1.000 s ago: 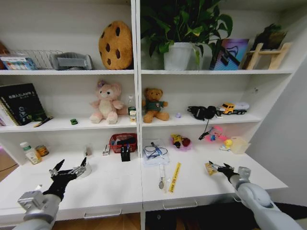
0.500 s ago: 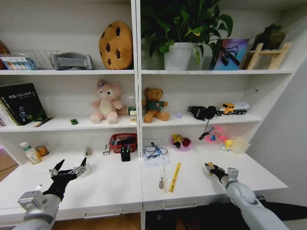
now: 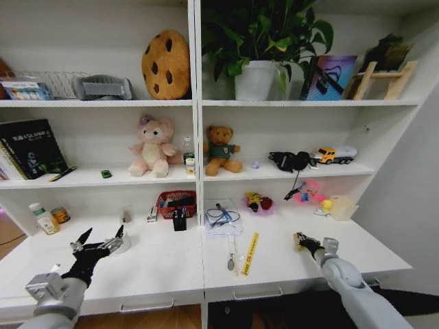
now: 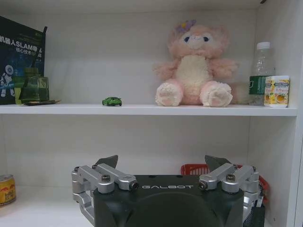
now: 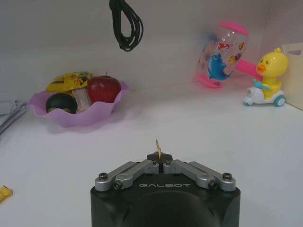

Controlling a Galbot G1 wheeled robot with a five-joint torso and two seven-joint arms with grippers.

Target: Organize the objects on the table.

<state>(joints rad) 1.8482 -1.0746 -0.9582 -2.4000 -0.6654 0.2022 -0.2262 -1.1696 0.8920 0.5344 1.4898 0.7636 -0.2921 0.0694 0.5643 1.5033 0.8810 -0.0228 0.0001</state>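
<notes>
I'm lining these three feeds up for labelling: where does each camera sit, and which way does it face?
Head view: high, facing the white desk and shelving; both arms show.
Left wrist view: behind the open left gripper, facing the pink plush and green toy car.
Right wrist view: behind the right gripper, shut on a small yellow item, facing the purple fruit bowl.
Shared: head and left wrist views show the plush.

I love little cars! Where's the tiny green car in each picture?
Head view: green car on the middle shelf, left of the pink plush.
Left wrist view: green car on the shelf with the pink plush.
Right wrist view: right tool pinching a yellow scrap, facing the purple bowl.
Shared landmark: the pink plush.
</notes>
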